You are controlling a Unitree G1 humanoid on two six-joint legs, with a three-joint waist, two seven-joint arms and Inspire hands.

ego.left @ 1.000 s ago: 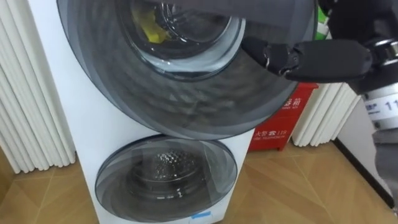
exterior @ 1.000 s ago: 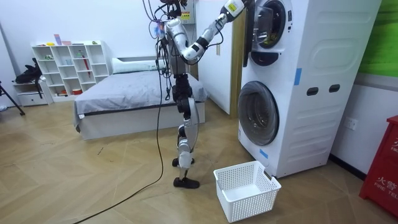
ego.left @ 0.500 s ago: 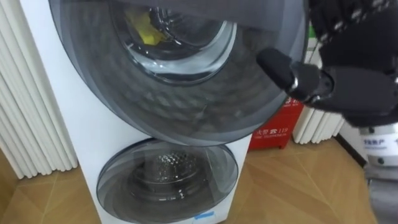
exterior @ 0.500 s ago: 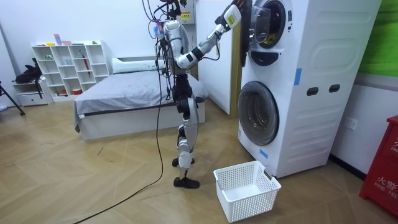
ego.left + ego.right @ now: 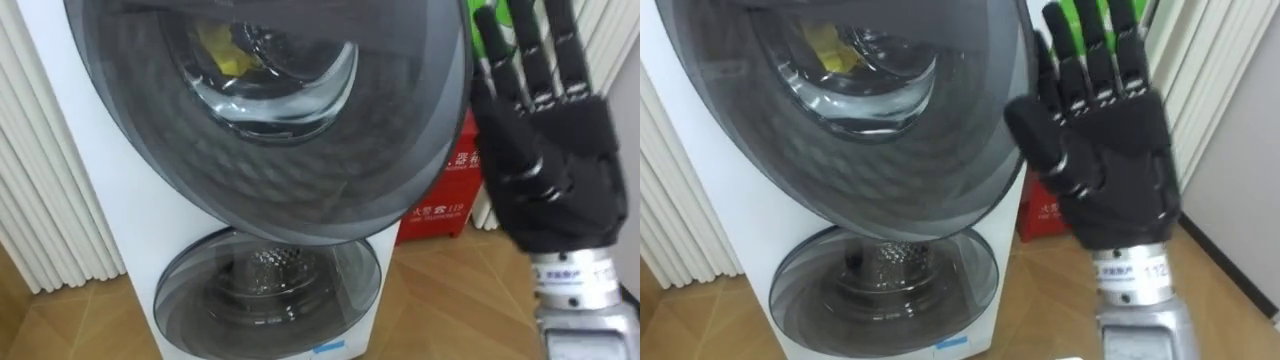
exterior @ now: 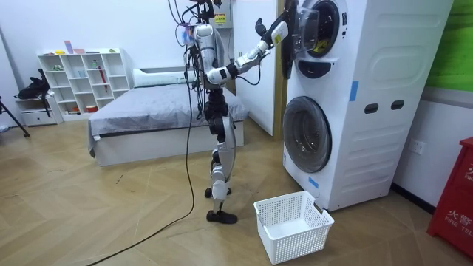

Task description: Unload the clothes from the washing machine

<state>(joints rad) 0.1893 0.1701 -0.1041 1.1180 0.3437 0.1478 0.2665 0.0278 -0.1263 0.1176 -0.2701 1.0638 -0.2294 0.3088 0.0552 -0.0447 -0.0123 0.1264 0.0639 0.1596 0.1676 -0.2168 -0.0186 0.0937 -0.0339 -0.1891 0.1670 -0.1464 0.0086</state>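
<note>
Nearest the head camera, at the right of both eye views, the right hand [image 5: 550,190] was raised with its palm to the lens. Its fingers were straight, spread apart, and holding nothing. It stood just beside the right edge of the upper door [image 5: 300,190]; whether the thumb touched that edge could not be told.

The door's grey ring and glass bowl took up the upper middle of the frame. Through the glass, at the upper left, a yellow garment [image 5: 220,48] lay inside the drum. Below it the lower door [image 5: 270,290] was closed. Farther back, a red box [image 5: 445,205] stood on the wooden floor at centre right, and a white ribbed panel [image 5: 40,200] ran along the left edge.

By my judgement the task was at its start. The upper door was ajar and nothing had been lifted out, so reaching in, gripping the clothes and bringing them out were all left to do.

The room view added what the eye views lacked. The robot stood upright at the washing machine [image 6: 369,103], its arm stretched toward the upper door, which stood out edge-on from the cabinet. A white basket [image 6: 295,236] sat at lower centre with nothing in it. A bed [image 6: 148,111] stood far off at the left.

The eye views alone showed the garment and how the fingers were set.
</note>
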